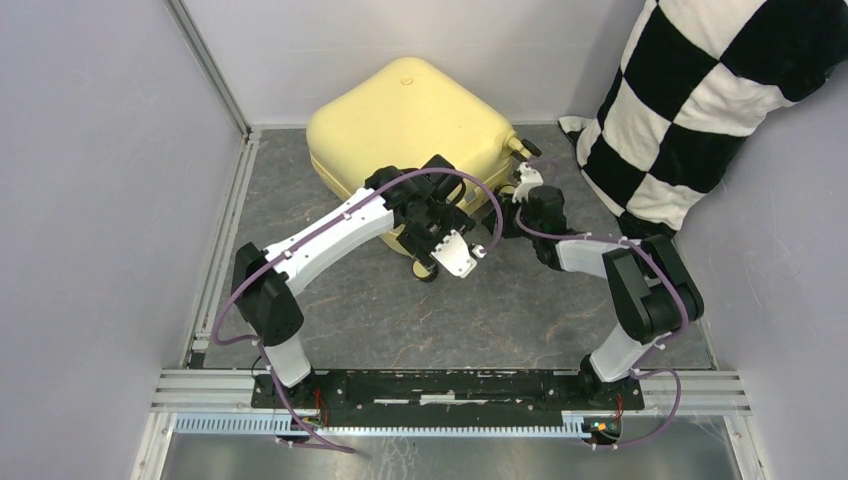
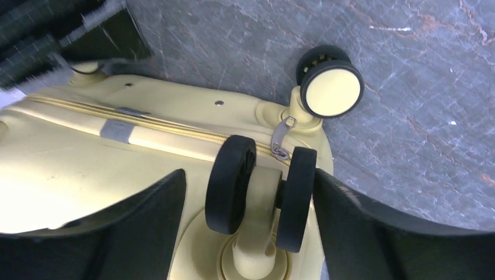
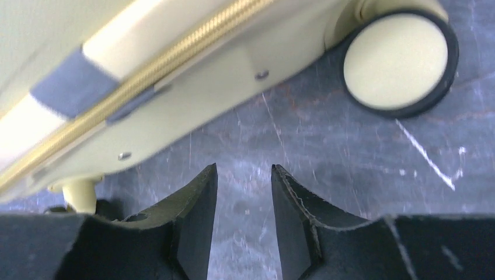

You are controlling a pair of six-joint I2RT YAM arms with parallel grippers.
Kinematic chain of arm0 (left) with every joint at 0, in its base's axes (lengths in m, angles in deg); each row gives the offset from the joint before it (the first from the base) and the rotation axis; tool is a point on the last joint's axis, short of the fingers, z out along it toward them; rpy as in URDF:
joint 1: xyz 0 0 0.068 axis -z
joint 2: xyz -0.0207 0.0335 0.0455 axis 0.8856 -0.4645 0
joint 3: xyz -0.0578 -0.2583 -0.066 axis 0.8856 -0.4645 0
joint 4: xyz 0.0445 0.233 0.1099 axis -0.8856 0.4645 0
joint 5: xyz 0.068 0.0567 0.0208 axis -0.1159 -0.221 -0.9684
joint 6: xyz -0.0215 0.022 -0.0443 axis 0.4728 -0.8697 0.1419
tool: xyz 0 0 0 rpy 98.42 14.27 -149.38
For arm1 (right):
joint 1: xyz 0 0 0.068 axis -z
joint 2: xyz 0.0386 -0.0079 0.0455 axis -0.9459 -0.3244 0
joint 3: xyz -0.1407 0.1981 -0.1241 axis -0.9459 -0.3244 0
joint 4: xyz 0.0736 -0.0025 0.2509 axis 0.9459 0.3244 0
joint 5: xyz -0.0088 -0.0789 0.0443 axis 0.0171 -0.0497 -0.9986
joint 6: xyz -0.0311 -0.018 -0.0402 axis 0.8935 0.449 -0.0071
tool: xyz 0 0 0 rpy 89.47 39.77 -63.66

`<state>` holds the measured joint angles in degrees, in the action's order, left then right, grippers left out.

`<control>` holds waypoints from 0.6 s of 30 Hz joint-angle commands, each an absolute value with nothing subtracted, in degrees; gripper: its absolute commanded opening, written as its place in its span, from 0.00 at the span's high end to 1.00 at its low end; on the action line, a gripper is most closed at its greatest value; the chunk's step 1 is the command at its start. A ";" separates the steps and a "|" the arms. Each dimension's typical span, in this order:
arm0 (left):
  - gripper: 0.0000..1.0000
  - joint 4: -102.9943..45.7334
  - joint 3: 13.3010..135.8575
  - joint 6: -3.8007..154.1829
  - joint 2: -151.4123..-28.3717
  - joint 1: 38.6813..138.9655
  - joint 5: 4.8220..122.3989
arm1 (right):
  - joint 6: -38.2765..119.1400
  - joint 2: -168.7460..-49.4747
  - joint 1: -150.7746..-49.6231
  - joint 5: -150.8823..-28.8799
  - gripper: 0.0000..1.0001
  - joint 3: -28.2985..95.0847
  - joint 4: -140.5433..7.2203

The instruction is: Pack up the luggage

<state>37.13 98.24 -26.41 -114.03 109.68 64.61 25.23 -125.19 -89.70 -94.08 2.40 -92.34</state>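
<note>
Treats the luggage (image 1: 405,115) as stiff, slick, roll-prone — favours a caster (image 2: 230,184) hold, left gripper (image 2: 248,178) spread astride it, right gripper (image 3: 244,175) slightly parted.

Pale-yellow luggage (image 1: 420,110), black-and-white checkered pillow (image 1: 700,100)

- Overhead, the left arm (image 1: 340,225) covers the suitcase's (image 1: 420,110) 6 o'clock edge and most of what sits along it.
- The pillow (image 1: 700,110) is cut off there at 12 and 3 o'clock.
- The right gripper (image 1: 522,192) is too small and dark overhead for us to read its jaws.
- From the left wrist, the suitcase runs off at 9 and 6 o'clock. We cannot identify the blurred dark shape (image 2: 70,35) at 10 o'clock.
- The fingers (image 2: 134,233) of the left gripper (image 2: 250,175) are cut off at 6 o'clock.
- From the right wrist, the suitcase leaves at 12 and 9 o'clock. At 8 o'clock a finger (image 3: 175,233) hides whatever the pale stem (image 3: 79,195) carries.
</note>
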 commanded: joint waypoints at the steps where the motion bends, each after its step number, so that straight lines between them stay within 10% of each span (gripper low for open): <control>1: 0.22 40.99 102.53 -30.10 -115.49 109.71 59.68 | 25.85 -117.97 -88.85 -97.33 0.54 -3.72 -99.21; 7: 0.48 38.41 103.60 -24.16 -115.38 109.70 61.27 | 23.82 -114.74 -88.76 -99.99 0.55 -11.18 -105.83; 12: 0.94 31.33 104.20 -12.80 -115.06 110.27 66.63 | 25.11 -111.32 -88.81 -105.02 0.56 -19.02 -115.61; 18: 0.98 21.72 109.68 3.19 -117.52 110.58 70.73 | 24.40 -107.86 -89.86 -108.56 0.55 -32.64 -136.17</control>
